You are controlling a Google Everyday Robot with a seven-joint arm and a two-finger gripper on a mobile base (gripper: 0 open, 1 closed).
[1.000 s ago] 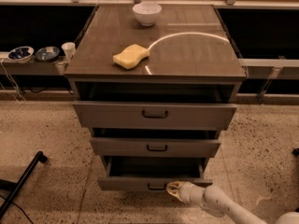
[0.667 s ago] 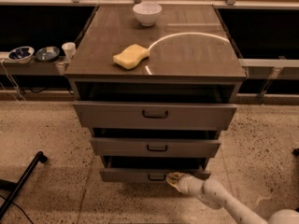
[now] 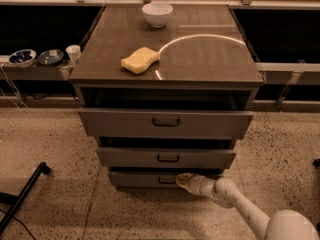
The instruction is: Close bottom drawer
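The bottom drawer [image 3: 142, 179] is the lowest grey-brown front of the cabinet, with a small black handle [image 3: 166, 180]. It stands out only slightly from the cabinet, less than the two drawers above. My gripper [image 3: 183, 180] is at the end of the white arm that reaches in from the lower right. Its tip presses against the drawer front just right of the handle.
The middle drawer [image 3: 167, 157] and top drawer [image 3: 166, 123] stand partly open above. A yellow sponge [image 3: 139, 60] and white bowl [image 3: 157, 13] sit on the cabinet top. Bowls and a cup [image 3: 73, 53] rest on a left shelf. A black leg [image 3: 25, 196] lies on the floor at left.
The bottom drawer has slid inward toward the cabinet. My gripper has followed it forward, staying against its front.
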